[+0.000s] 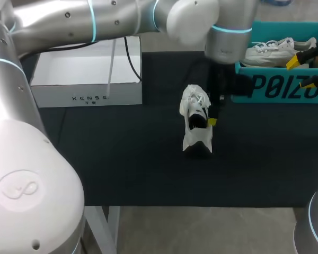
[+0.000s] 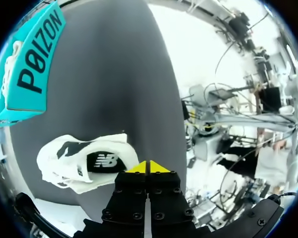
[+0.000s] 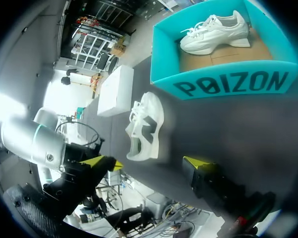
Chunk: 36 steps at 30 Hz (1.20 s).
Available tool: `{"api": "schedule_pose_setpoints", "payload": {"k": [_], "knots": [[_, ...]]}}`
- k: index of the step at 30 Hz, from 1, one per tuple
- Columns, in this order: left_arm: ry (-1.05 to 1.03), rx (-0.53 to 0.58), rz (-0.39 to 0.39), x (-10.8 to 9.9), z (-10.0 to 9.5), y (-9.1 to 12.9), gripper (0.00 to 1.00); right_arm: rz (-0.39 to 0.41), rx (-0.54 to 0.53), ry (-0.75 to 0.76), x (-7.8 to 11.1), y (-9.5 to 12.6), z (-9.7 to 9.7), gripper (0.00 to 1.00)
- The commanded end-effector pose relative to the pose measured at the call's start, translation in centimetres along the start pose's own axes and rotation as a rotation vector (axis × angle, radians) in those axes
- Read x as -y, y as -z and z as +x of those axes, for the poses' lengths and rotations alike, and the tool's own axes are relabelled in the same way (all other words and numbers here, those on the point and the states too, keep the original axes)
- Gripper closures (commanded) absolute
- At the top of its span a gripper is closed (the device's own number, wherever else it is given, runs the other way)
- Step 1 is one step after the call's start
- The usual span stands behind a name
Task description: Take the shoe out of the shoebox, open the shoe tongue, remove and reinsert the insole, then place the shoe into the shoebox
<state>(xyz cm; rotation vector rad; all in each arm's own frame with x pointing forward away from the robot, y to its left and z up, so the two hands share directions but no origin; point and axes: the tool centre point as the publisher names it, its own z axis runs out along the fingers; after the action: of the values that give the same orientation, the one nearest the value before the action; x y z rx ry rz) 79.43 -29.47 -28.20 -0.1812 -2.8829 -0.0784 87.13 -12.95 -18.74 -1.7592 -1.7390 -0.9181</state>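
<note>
One shoe found out of the shoebox, on the black mat near the table's middle.

Step in hand judged to be opening the tongue; tongue itself not made out.
- Recommended: steady the heel or sole with one gripper first.
- Pinch only the tongue's free edge with the other gripper.
- Draw it up and toward the toe along the shoe's length, not sideways, so as not to roll or drag the shoe.
- Keep the laces out of the pinch.

Shoe apparently standing on its sole, opening up. Long axis running away from the robot; toe judged to point to the far edge, heel to the near edge.

Left gripper close beside the shoe's opening, yellow tips pressed together, nothing seen between them. Contact with the shoe not confirmed.

Right gripper well apart from the shoe, by the shoebox front, fingers spread wide and empty.

Second shoe resting inside the shoebox.

White box at the mat's far left, well apart from the shoe.
</note>
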Motion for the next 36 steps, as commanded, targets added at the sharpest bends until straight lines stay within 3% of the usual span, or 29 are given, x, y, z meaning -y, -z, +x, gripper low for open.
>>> {"api": "schedule_pose_setpoints", "payload": {"k": [1, 6, 8, 20, 23, 30, 36], "knots": [[0.648, 0.242, 0.072, -1.6, 1.4, 0.2, 1.00, 0.001, 0.004, -0.001, 0.0, 0.0, 0.0, 0.00], [0.591, 0.244, 0.166, -2.5, 1.5, 0.8, 1.00, 0.001, 0.004, -0.001, 0.0, 0.0, 0.0, 0.00], [0.503, 0.195, 0.153, -2.1, 1.0, 1.1, 1.00, 0.001, 0.004, -0.001, 0.0, 0.0, 0.0, 0.00], [0.462, 0.202, 0.148, -1.8, 1.0, 0.6, 1.00, 0.001, 0.004, -0.001, 0.0, 0.0, 0.0, 0.00], [0.309, 0.196, 0.205, -1.2, 0.9, -0.1, 1.00, 0.001, 0.004, -0.001, 0.0, 0.0, 0.0, 0.00], [0.062, 0.000, 0.132, 0.3, 1.8, -1.2, 1.00, 0.001, 0.004, -0.001, 0.0, 0.0, 0.0, 0.00], [0.062, 0.000, 0.132, 0.3, 1.8, -1.2, 1.00, 0.001, 0.004, -0.001, 0.0, 0.0, 0.0, 0.00]]}}
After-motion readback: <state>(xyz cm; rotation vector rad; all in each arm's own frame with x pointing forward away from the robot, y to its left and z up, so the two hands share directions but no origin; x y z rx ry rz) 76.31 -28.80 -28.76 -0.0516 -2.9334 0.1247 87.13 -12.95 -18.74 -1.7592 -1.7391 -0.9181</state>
